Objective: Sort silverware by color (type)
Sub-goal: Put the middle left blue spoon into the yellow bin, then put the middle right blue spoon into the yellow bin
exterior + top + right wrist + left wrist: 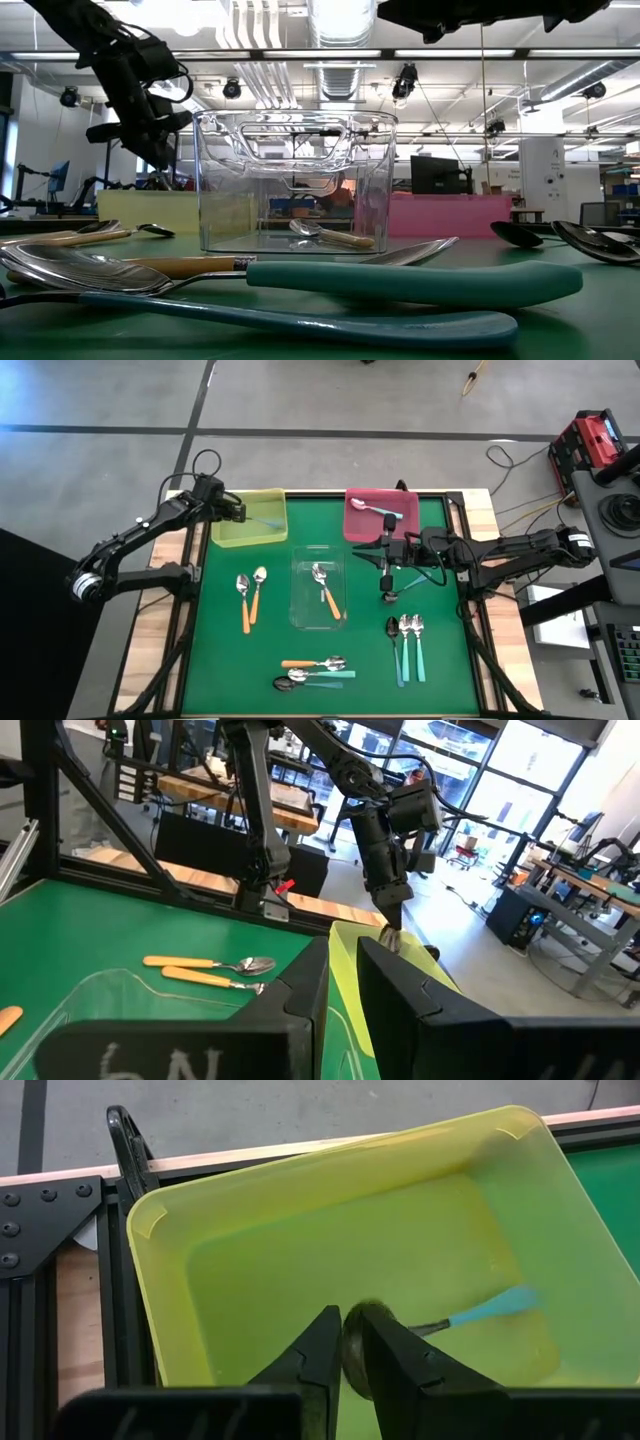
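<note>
Left hand reaches far and left, fingers nearly closed; right hand hovers mid-table, fingers narrowly apart

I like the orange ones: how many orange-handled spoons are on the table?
4: two spoons side by side left of the clear tray, one spoon inside it, a third spoon near the front edge. Others may be hidden.

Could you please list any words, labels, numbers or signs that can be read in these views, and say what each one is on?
"6N": this is how the pale, smeared marks read on the dark body of the right gripper in its own wrist view; they may be upside down, so the reading is uncertain.
Red case beyond the table's right edge, high view: any lettering is too small to read.
Trays, spoons and green mat: no text visible.
</note>
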